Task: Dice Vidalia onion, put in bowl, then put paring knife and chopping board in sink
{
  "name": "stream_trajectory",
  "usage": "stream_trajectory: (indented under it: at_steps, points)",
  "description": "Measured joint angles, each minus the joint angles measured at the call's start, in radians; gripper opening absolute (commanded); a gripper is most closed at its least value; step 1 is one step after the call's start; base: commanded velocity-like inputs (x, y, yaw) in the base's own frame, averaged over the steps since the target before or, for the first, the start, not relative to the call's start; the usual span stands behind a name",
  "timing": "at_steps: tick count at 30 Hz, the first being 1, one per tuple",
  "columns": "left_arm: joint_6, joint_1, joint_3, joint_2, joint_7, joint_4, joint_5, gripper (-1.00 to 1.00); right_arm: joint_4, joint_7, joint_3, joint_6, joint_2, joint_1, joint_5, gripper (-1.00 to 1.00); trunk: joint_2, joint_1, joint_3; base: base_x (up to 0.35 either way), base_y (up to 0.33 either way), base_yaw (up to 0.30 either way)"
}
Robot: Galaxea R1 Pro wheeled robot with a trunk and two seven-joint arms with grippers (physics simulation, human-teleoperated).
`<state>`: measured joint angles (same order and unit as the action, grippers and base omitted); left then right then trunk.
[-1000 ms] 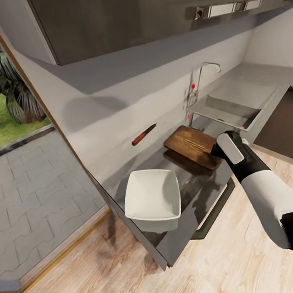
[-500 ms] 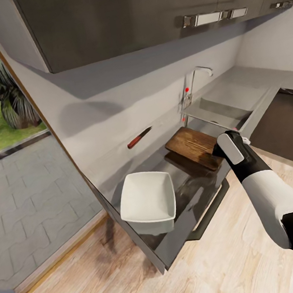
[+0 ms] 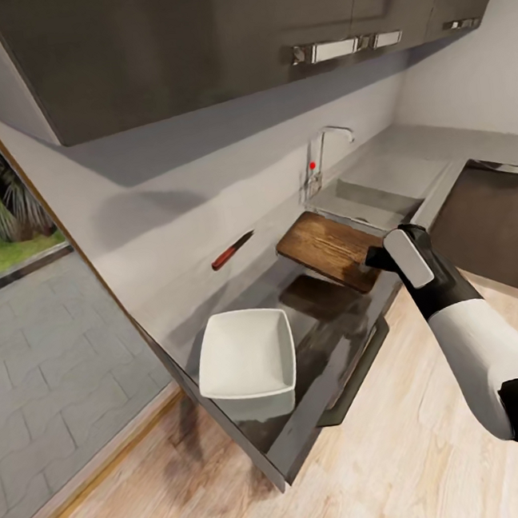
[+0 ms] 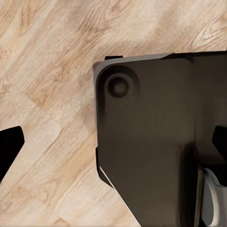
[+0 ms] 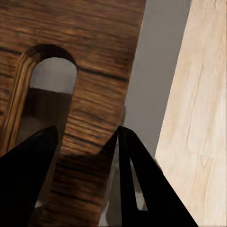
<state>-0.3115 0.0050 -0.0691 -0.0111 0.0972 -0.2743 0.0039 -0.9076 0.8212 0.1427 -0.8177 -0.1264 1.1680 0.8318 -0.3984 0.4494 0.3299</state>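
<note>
Now chopping board (image 3: 328, 249) higher off countertop (image 3: 317, 341), in right gripper (image 3: 374, 262).

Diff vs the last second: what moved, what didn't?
The right end effector, clamped on the chopping board, has lifted it slightly higher off the countertop, toward the sink. The head camera shifted too. The bowl and paring knife stayed put.

Right arm stretched forward, right hand (image 3: 374, 260) clamped — fingers (image 5: 137, 175) either side of the chopping board (image 3: 328, 249)
</note>
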Motion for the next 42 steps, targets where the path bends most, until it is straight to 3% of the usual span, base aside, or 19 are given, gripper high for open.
stream_trajectory:
  at_steps: [1,2,4,8,9,10,12,13,14,15,17,18,20,29,35,38,42]
  points:
    - [0.0,0.0,0.001,0.001,0.001,0.0,0.001,1.0,0.0,-0.003,0.0,-0.016,0.0,0.0,-0.021,-1.0,0.0,0.0,-0.001,0.0,0.0,-0.124]
    - [-0.001,0.0,0.002,0.001,0.001,0.0,0.002,1.0,0.0,-0.005,0.001,-0.009,0.0,0.0,0.001,-1.0,0.0,0.0,-0.002,0.0,0.0,-0.123]
    - [-0.001,0.001,0.002,0.001,0.002,0.0,0.002,1.0,0.0,-0.007,0.008,-0.017,0.0,0.0,-0.015,-1.0,0.0,0.0,-0.005,0.0,0.0,-0.123]
    - [-0.001,0.0,0.0,-0.003,0.025,0.001,0.004,1.0,-0.003,-0.013,0.07,-0.005,0.002,0.0,0.003,-1.0,0.0,0.0,-0.01,0.0,0.0,-0.103]
    - [-0.001,0.001,0.0,-0.006,0.057,0.003,0.006,1.0,-0.005,-0.023,0.092,-0.017,0.002,0.0,-0.018,-1.0,0.0,0.0,-0.011,0.005,-0.026,-0.038]
    - [-0.002,0.001,0.0,-0.01,0.083,0.007,0.006,1.0,-0.007,-0.036,0.105,-0.003,0.003,-0.001,0.016,-1.0,0.0,0.0,-0.012,0.03,-0.088,-0.006]
    - [-0.004,0.001,0.0,-0.015,0.132,0.016,0.007,1.0,-0.008,-0.077,0.12,-0.018,0.002,-0.001,-0.008,-1.0,0.0,0.0,-0.015,0.067,-0.184,0.066]
    - [-0.005,0.001,0.0,-0.015,0.138,0.018,0.007,1.0,-0.009,-0.086,0.122,0.005,0.003,0.0,0.014,-1.0,0.0,0.0,-0.016,0.081,-0.236,0.1]
    - [-0.008,0.001,0.0,-0.016,0.145,0.02,0.009,1.0,-0.009,-0.095,0.123,-0.016,0.002,0.0,-0.024,-1.0,0.0,0.0,-0.017,0.089,-0.264,0.117]
    - [-0.014,0.001,0.0,-0.016,0.151,0.021,0.011,1.0,-0.009,-0.101,0.126,-0.011,0.002,0.0,0.002,-1.0,0.001,0.0,-0.018,0.094,-0.284,0.128]
    - [-0.028,0.0,0.0,-0.017,0.156,0.023,0.019,1.0,-0.009,-0.108,0.127,-0.018,0.001,0.0,-0.02,-1.0,0.0,0.0,-0.021,0.099,-0.302,0.138]
    - [-0.033,0.0,0.0,-0.018,0.158,0.024,0.022,1.0,-0.01,-0.111,0.127,-0.007,0.001,0.0,0.001,-1.0,0.0,0.0,-0.022,0.103,-0.315,0.144]
    - [-0.037,0.001,0.0,-0.018,0.16,0.027,0.026,1.0,-0.01,-0.112,0.128,-0.016,0.001,0.0,-0.013,-1.0,0.0,0.0,-0.024,0.105,-0.317,0.145]
    - [-0.041,0.0,0.001,-0.019,0.162,0.051,0.047,1.0,-0.025,-0.114,0.132,-0.01,0.001,0.0,-0.007,-1.0,0.0,0.0,-0.035,0.114,-0.322,0.152]
    - [-0.041,0.0,0.001,-0.024,0.163,0.052,0.073,1.0,-0.026,-0.115,0.185,-0.015,0.002,0.0,-0.014,-1.0,0.0,0.0,-0.042,0.076,-0.325,0.185]
    - [-0.041,0.0,0.001,-0.024,0.163,0.052,0.089,1.0,-0.027,-0.132,0.196,-0.006,0.004,0.0,0.001,-1.0,0.0,0.0,-0.045,-0.112,-0.325,0.208]
    - [-0.041,0.0,0.001,-0.024,0.164,0.052,0.093,1.0,-0.028,-0.15,0.198,-0.013,0.004,0.0,-0.013,-1.0,0.0,0.0,-0.048,-0.134,-0.325,0.218]
